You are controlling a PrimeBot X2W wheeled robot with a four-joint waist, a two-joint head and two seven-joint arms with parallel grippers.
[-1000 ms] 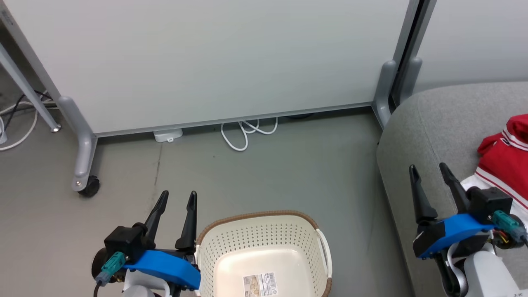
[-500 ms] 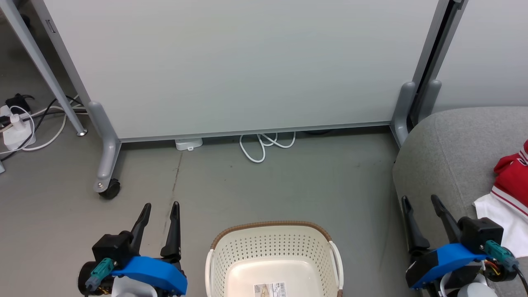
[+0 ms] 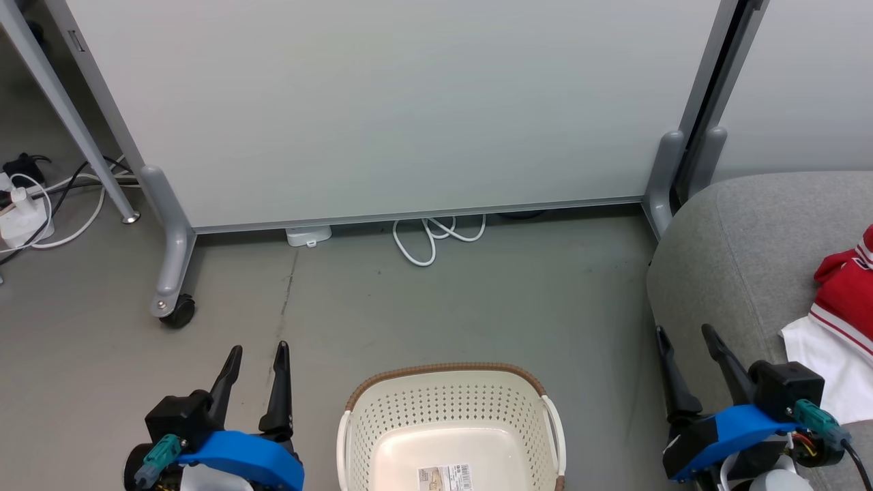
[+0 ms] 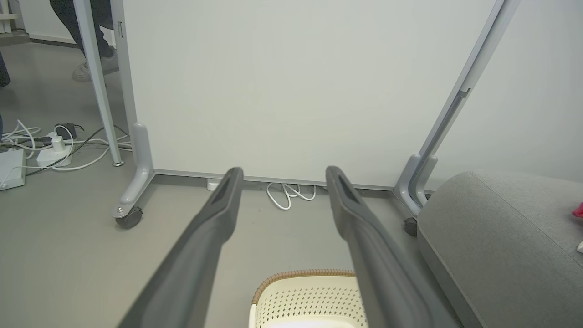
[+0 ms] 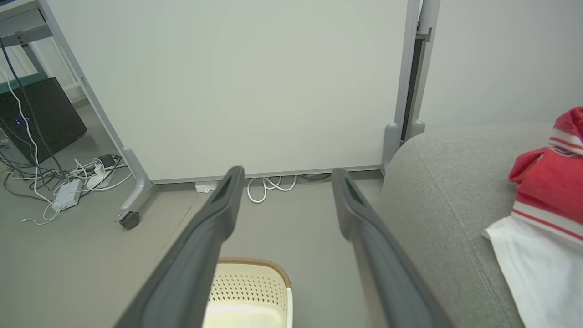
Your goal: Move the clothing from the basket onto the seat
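The cream perforated basket [image 3: 450, 409] with a brown rim sits on the floor at the bottom centre; its inside shows just a label sticker. Red clothing [image 3: 846, 300] with white striped trim and a white panel lies on the grey seat [image 3: 723, 252] at the right, also seen as the clothing [image 5: 542, 187] in the right wrist view. My left gripper [image 3: 257, 354] hangs open left of the basket, with nothing between its fingers. Over the seat's left edge my right gripper [image 3: 685, 334] is open and empty too, left of the clothing. The basket [image 4: 309, 296] rim shows below the left fingers.
A pale partition panel [image 3: 382, 102] on wheeled grey feet [image 3: 170, 300] stands behind the basket. White cable loops [image 3: 436, 235] lie at its base, and a power strip with cords [image 3: 27, 204] is at far left. Bare grey floor lies between basket and panel.
The head camera swung and tilted, shifting the whole picture right and down. Both grippers sit lower in the view and stay open; the basket and clothing have not moved.
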